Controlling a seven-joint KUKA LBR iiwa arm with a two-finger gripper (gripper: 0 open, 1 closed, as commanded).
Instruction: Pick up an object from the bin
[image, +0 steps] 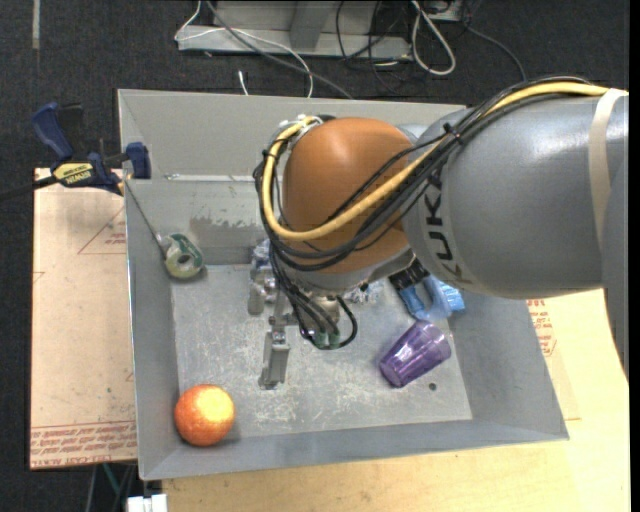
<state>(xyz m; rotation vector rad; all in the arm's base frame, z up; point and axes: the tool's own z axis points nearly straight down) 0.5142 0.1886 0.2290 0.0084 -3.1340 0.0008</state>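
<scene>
In the camera view the pincer (274, 352) hangs low over the bin's (340, 402) bare middle, whether spread or pressed together I cannot tell, so the pick looks undone: the orange-red ball (205, 415) in the front-left corner and the purple cup (413, 353) nearby lie loose.

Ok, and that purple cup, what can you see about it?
The purple cup looks like shiny, slightly see-through plastic. It lies tipped over on its side on the bin's grey floor, right of the middle, toward the front wall. A blue thing lies close behind it; whether they touch is unclear. The gripper is off to its left, not touching it.
</scene>
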